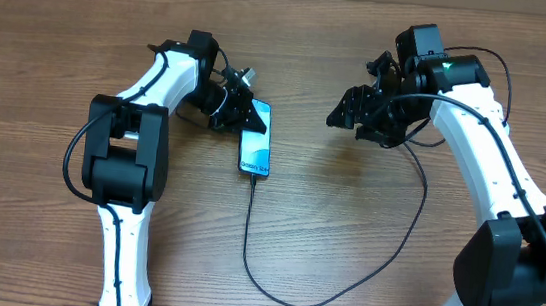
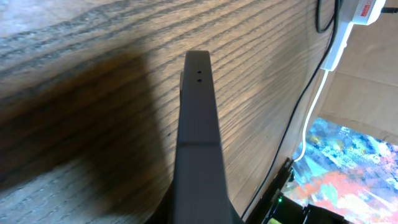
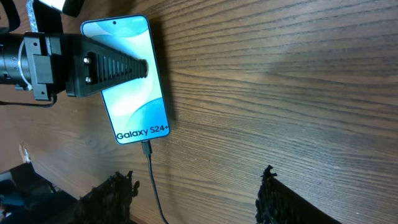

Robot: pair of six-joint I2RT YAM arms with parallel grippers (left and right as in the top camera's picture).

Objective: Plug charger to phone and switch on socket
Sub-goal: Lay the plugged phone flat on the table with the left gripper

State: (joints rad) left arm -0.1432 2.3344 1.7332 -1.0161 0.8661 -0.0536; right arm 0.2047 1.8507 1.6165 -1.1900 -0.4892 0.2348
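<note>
the phone [image 1: 256, 139] is screen-up just above the wooden table [image 1: 42, 50], with the charger [image 1: 249, 221] tip seated in its "galaxy" end. the left gripper [image 1: 246, 115] pinches the phone's upper half, one ribbed finger [image 3: 118, 65] flat across the screen (the lower one is hidden). well to the phone's right, the right gripper [image 1: 356, 121] hangs spread wide. the socket [image 2: 367, 9] shows beyond the phone, at the left wrist view's corner.

Dark fingers [image 2: 198, 162] over wooden table [image 2: 93, 56]
</note>
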